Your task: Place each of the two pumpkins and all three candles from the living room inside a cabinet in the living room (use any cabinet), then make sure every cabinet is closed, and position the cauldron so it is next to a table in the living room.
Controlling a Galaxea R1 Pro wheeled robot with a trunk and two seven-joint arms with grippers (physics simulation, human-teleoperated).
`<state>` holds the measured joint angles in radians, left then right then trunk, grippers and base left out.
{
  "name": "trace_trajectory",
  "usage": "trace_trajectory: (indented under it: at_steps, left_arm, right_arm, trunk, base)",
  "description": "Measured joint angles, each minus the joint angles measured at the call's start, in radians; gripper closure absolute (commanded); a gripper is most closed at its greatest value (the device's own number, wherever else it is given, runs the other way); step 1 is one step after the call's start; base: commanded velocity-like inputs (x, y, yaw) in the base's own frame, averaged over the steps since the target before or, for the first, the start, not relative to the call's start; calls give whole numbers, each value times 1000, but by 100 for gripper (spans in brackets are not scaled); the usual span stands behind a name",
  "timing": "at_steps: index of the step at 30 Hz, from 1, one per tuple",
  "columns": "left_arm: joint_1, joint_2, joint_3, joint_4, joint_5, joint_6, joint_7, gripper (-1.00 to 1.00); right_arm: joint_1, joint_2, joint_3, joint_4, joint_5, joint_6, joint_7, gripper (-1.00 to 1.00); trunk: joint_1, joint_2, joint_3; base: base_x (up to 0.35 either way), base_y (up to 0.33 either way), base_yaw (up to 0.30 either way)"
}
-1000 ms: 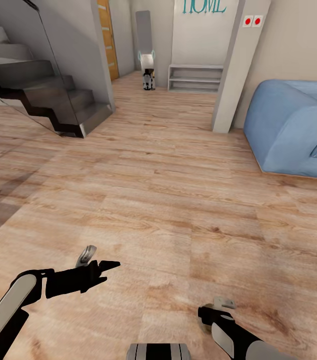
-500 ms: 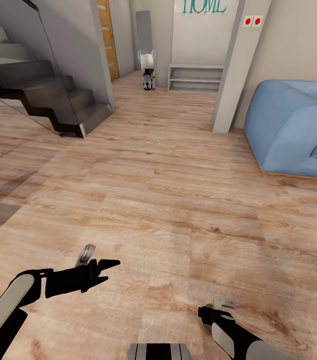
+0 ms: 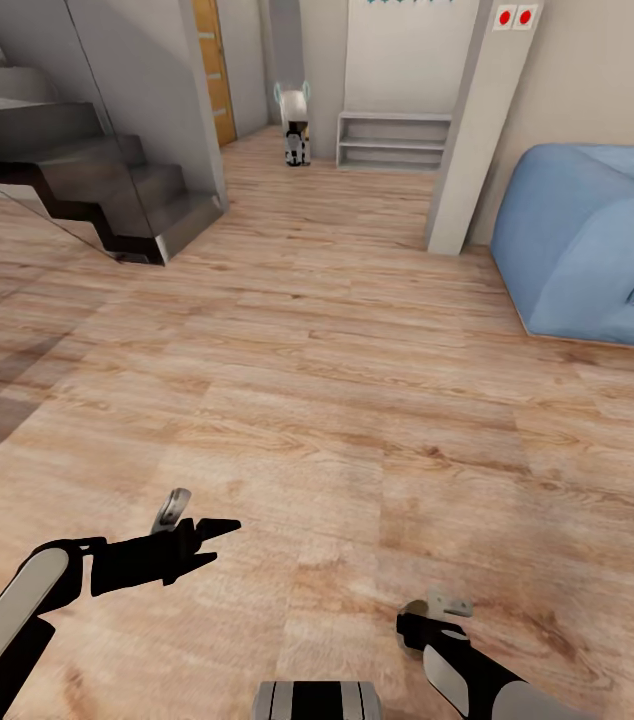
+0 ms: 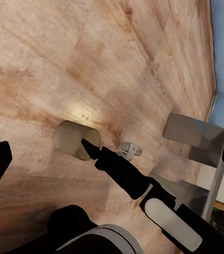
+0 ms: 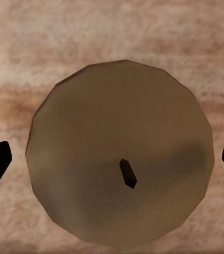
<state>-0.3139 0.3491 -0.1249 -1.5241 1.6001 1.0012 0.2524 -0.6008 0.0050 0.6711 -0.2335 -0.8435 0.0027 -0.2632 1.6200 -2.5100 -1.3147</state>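
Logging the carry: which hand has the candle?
The right hand: a beige candle sits between its fingers, while the left hand is open and empty.

One candle [image 5: 119, 153] is seen between the right jaws. One sofa [image 3: 597, 250], one staircase [image 3: 77, 170] and one shelf [image 3: 392, 140] are counted.

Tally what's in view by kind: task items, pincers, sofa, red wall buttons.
candle: 1, in the right pincer
pincers: 2, left pincer and right pincer
sofa: 1
red wall buttons: 2
Total: 6
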Motion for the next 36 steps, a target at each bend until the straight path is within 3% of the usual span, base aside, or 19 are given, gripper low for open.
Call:
trace_trajectory:
  at_steps: [7,36]
  left_arm:
    - [0,0,0,0,-1,0,0,-100]
    - [0,2,0,0,0,0,0,-100]
  right_arm:
    - [0,0,0,0,0,0,0,-100]
    - [0,0,0,0,-1,-14,-1,-100]
  trunk:
    - [2,-1,-19]
    - [4,-2,-31]
  base:
    - [0,0,0]
    - [0,0,0]
